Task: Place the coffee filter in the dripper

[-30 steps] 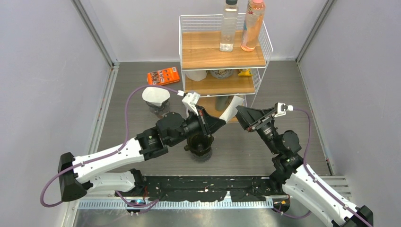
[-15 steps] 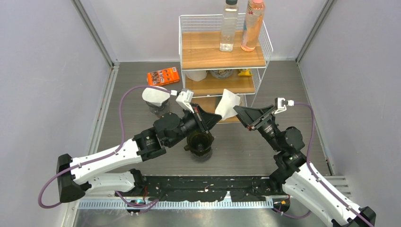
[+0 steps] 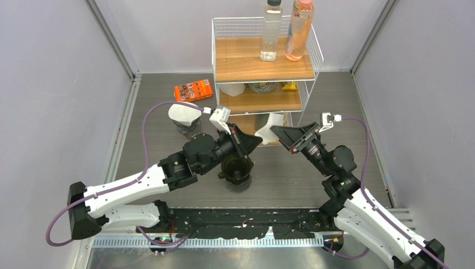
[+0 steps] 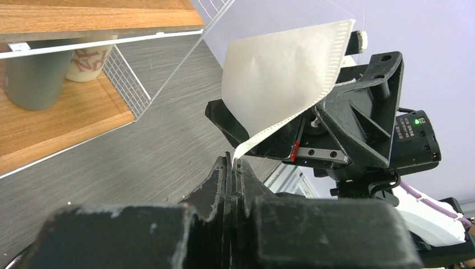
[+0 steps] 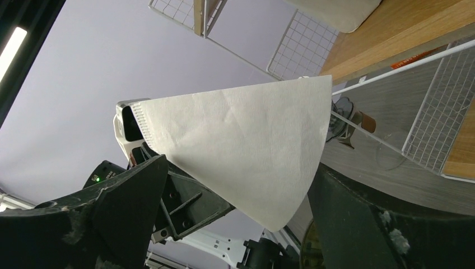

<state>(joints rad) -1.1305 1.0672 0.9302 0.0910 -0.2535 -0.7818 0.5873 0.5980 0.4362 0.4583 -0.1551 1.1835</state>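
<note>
left gripper [image 3: 256, 138]: shut tight on 1 corner of the coffee filter [image 3: 270, 124]. The sheet is pinched between both fingers and held up off the desk [image 3: 162, 134].
right gripper [image 3: 277, 133]: jaws are spread wide and pointed at the left gripper. In the right wrist view the filter is seen between the 2 fingers [image 5: 112, 213]. No grip is made by it. Whether a pad touches the paper cannot be told.
coffee filter: white, cone-shaped and folded flat, with a crimped seam along 1 edge. It is held in the air between the 2 grippers, just in front of the rack's bottom shelf. It is located above and to the right of the dripper [image 3: 236, 167], apart from it and not yet placed in it.
dripper: dark and upright on the desk, partly covered by the left arm's wrist in the top view.
second filter [image 3: 185, 114]: white, seated in a holder on the desk, left of the left gripper.
rack [image 3: 241, 61]: wire frame with wooden shelves at the back of the desk. 2 bottles [image 3: 271, 31] are stood on the top shelf.
orange packet [image 3: 193, 89]: laid flat on the desk, left of the rack.
</note>
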